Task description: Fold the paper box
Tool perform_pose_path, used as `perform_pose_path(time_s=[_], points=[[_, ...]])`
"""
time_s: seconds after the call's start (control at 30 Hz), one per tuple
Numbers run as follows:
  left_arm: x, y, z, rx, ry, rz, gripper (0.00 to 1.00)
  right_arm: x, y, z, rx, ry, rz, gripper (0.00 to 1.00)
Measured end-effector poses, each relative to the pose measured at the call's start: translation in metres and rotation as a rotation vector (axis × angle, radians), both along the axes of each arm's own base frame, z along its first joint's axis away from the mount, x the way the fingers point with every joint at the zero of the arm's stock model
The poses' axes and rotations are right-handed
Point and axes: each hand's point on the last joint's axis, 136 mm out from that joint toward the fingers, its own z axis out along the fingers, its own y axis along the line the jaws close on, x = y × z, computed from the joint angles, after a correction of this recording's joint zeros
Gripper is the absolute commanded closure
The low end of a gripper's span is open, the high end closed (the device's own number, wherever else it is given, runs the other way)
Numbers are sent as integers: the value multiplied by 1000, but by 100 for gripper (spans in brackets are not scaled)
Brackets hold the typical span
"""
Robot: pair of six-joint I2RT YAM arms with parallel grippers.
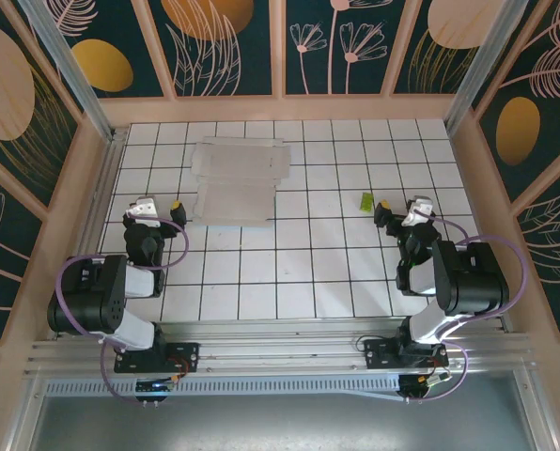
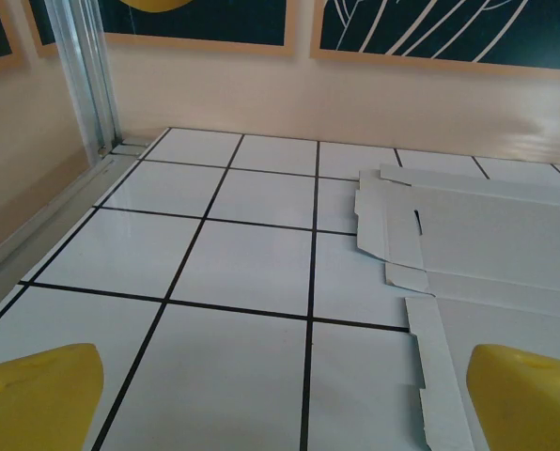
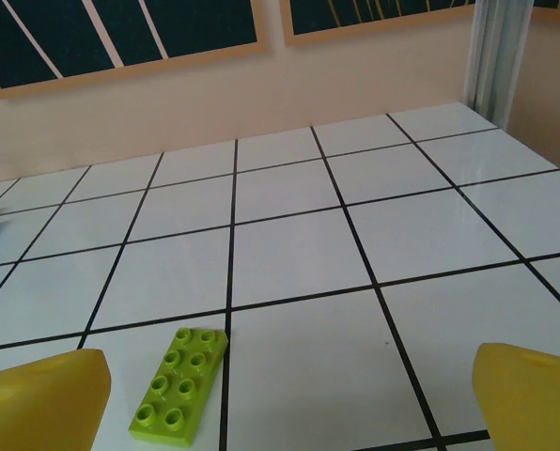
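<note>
1. Paper box (image 1: 238,183) lies flat & unfolded, white side up, on the far-left part of the tabletop (image 1: 318,272). Flaps are spread out and none raised, so I judge folding hasn't begun.
2. Left gripper (image 1: 161,205) sits just beside the box's near-left corner, yellow fingers (image 2: 36,395) wide apart, holding nothing. In the left wrist view the box's side flaps lie just ahead and to the right. Prob. posed there so the left flaps are a short reach.
3. Right gripper (image 1: 402,207) is also apart & empty, well apart from the box on the right side. Likely the first to move.
4. Green brick (image 1: 365,200) lies just beside the right gripper, on its box side. Not part of the job, but it could get nudged if that arm crosses.
5. Next move, my guess: the right gripper moves toward the box and closes first. Thin card lying flat on tile is hard to get under, so an edge prob. needs lifting first.
</note>
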Motion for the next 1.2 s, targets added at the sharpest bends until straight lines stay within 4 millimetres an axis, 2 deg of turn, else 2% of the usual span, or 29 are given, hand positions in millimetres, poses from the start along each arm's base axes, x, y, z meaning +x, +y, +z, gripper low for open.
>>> perform_pose_path(time_s=[0.63,0.73,0.83,0.93,1.03,1.1,1.2], points=[[-1,0,4,0,-10,2,1,0,1,1,-10,-1,-4,1],[-7,2,20,-3,-37,12,1,-4,8,18,-28,-19,8,1],[-15,2,53,-43,-99,18,1,-2,22,61,2,-69,43,1],[-19,-3,96,-153,-165,0,1,17,42,121,118,-118,108,1],[-15,-24,135,-317,-186,-93,1,43,84,161,233,-82,229,2],[-10,-48,156,-448,-149,-189,2,67,125,174,296,-12,338,3],[-3,-86,169,-587,-30,-309,3,114,187,165,354,144,472,7]])
